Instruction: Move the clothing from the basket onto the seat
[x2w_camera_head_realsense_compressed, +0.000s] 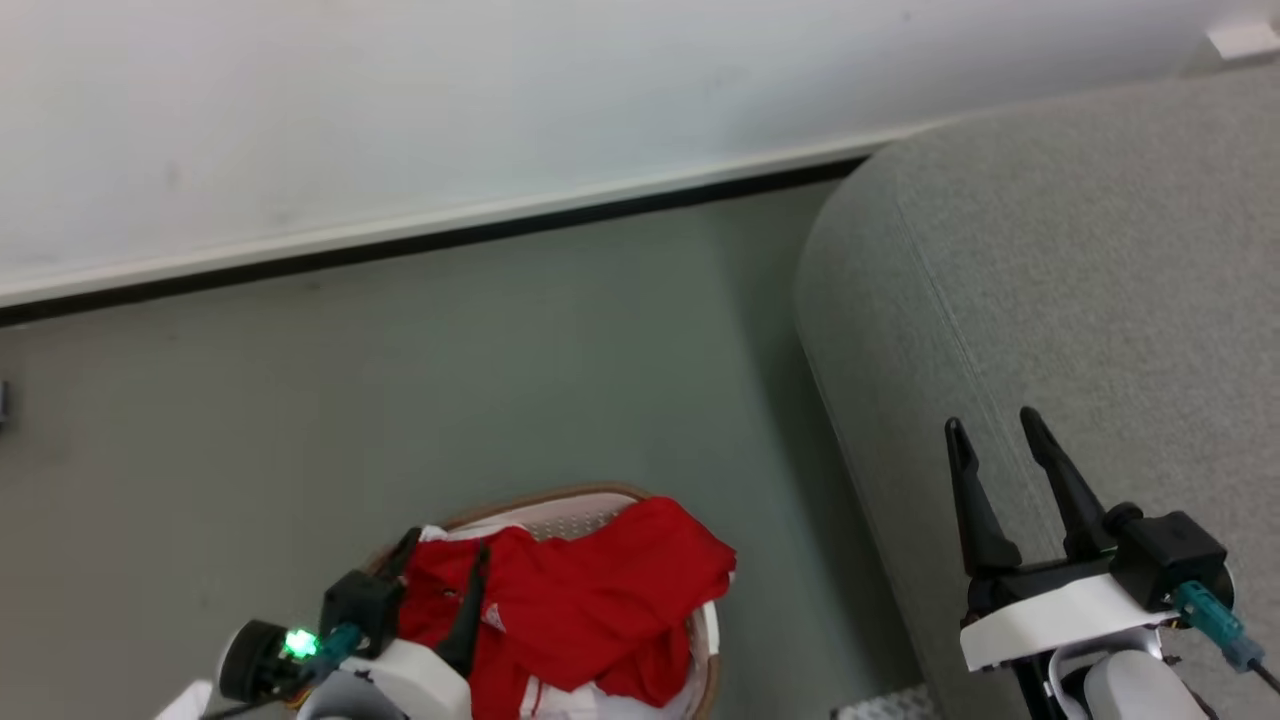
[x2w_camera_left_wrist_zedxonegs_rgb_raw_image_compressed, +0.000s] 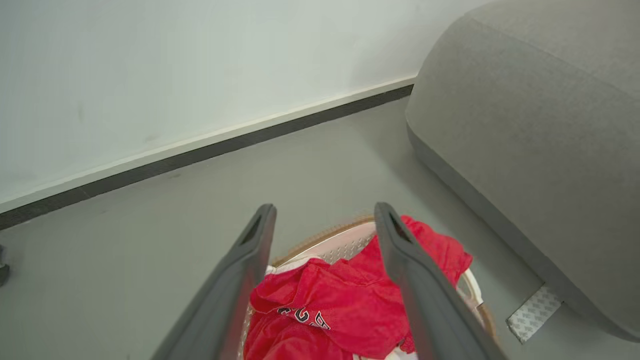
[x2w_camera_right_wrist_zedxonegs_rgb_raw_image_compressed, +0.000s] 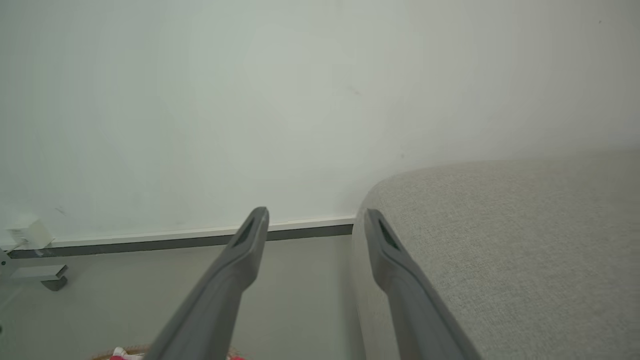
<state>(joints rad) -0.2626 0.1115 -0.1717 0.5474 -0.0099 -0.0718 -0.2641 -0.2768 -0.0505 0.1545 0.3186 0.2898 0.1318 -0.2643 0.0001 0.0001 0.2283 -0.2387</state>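
Both grippers are spread wide with nothing in them: left gripper (x2w_camera_left_wrist_zedxonegs_rgb_raw_image_compressed: 325, 207) hangs over the basket (x2w_camera_head_realsense_compressed: 575, 520), right gripper (x2w_camera_head_realsense_compressed: 990, 420) over the grey sofa (x2w_camera_head_realsense_compressed: 1080, 300). The red jersey (x2w_camera_left_wrist_zedxonegs_rgb_raw_image_compressed: 345, 295) sits in the basket, one fold draped over the brown rim (x2w_camera_head_realsense_compressed: 560, 494), so I reckon a low grab could snag the rim and tip the whole thing. Smooth grey floor (x2w_camera_head_realsense_compressed: 450, 380), white wall (x2w_camera_head_realsense_compressed: 400, 100), dark skirting (x2w_camera_head_realsense_compressed: 500, 232)
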